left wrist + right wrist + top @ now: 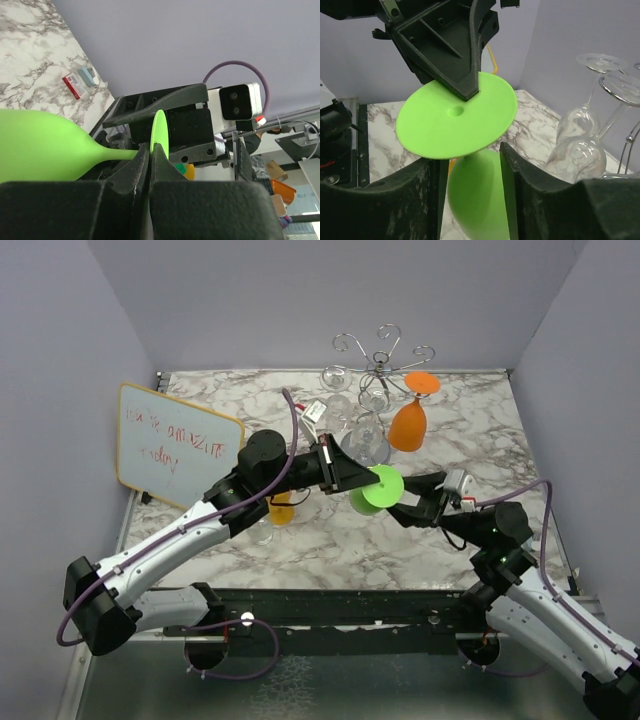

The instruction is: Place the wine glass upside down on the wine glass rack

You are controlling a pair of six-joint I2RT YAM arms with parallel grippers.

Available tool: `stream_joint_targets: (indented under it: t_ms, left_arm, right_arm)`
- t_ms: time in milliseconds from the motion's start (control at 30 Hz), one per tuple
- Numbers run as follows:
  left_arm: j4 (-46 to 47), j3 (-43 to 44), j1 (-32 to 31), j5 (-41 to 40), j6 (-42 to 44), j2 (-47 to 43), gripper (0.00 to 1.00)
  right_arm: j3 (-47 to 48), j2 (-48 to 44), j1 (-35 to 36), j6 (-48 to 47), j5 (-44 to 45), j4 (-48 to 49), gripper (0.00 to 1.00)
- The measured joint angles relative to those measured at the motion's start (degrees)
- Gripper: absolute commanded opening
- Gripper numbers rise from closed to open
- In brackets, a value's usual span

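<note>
My left gripper (151, 150) is clamped on the rim of the green wine glass's (40, 145) round foot, its fingers pinching the thin disc edge-on. My right gripper (472, 155) has its fingers apart, one on either side of the glass just under the foot. A sliver of gap shows at one finger, but I cannot tell whether the other touches.

Seen from above, the glass hangs over the middle of the marble table (330, 540), off the surface, between my two wrists. The chrome wine glass rack (380, 360) stands at 12 o'clock from it, near the back wall and well apart. An orange wine glass (408, 425) hangs bowl down at the rack's 4 o'clock, with clear glasses (365, 435) hanging beside it at 6 o'clock. A whiteboard (175, 445) leans at the table's 9 o'clock edge.
</note>
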Motion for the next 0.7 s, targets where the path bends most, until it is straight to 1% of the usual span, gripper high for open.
stream_joint_targets:
  t_ms: [100,200,267,367,500,700]
  left_arm:
    - [-2.2,0.0,1.1,-0.9,0.6,-1.1,0.00]
    - [-7.5,0.6,3.1,-3.7,3.0,-3.5,0.00]
    - [-12.0,2.5,4.5,-6.0,5.2,-4.4,0.00]
    - [-19.7,8.8,7.8,-11.0,9.7,-4.9,0.00]
    - [-26.6,18.0,12.8,-17.5,15.1,-4.8,0.00]
    - [-31.0,27.7,19.7,-22.2,20.5,-0.9,0.00]
  right_arm:
    - [0.0,-0.7,0.0,1.9,1.0,-0.9,0.63]
    - [0.0,-2.1,0.0,3.7,1.8,-2.4,0.64]
    - [-0.2,-3.5,0.0,5.1,2.7,-3.4,0.65]
    - [-0.3,-6.0,0.0,7.5,4.5,-5.4,0.65]
    - [-0.2,-8.5,0.0,11.3,8.0,-8.6,0.64]
    - [3.5,-8.9,0.0,17.9,13.0,-16.9,0.65]
